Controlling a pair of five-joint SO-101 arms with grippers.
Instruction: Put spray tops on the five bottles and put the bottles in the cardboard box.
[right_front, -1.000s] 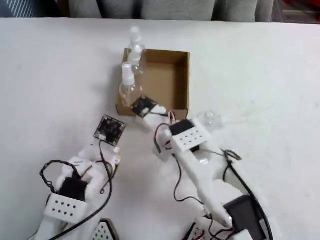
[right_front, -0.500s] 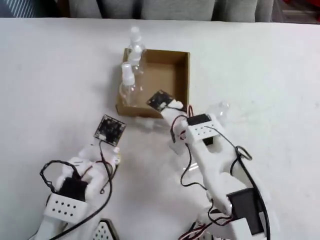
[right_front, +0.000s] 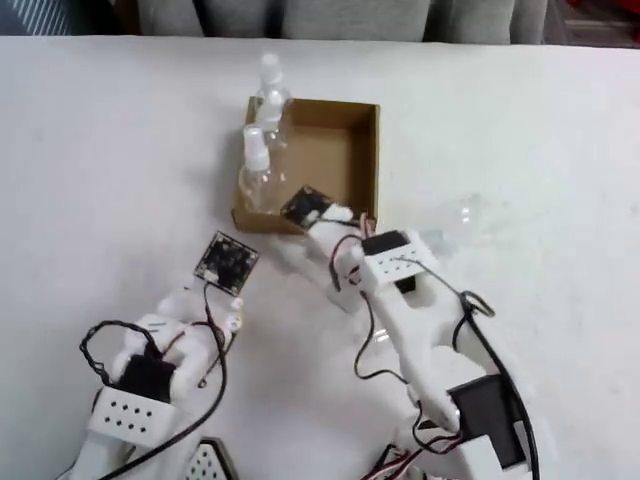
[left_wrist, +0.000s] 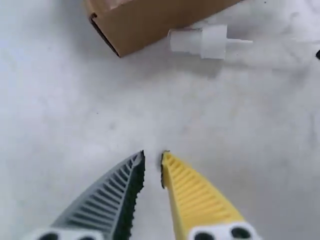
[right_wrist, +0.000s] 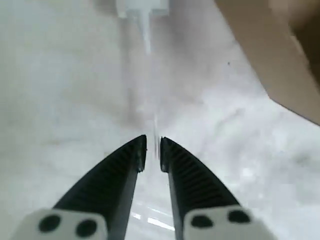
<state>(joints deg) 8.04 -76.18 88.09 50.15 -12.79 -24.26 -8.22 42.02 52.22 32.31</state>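
Just beside cardboard box (left_wrist: 150, 20), perhaps spray top (left_wrist: 200, 41)

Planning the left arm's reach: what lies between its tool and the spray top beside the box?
Bare table, as the left wrist view shows, from the left tool to the spray top.
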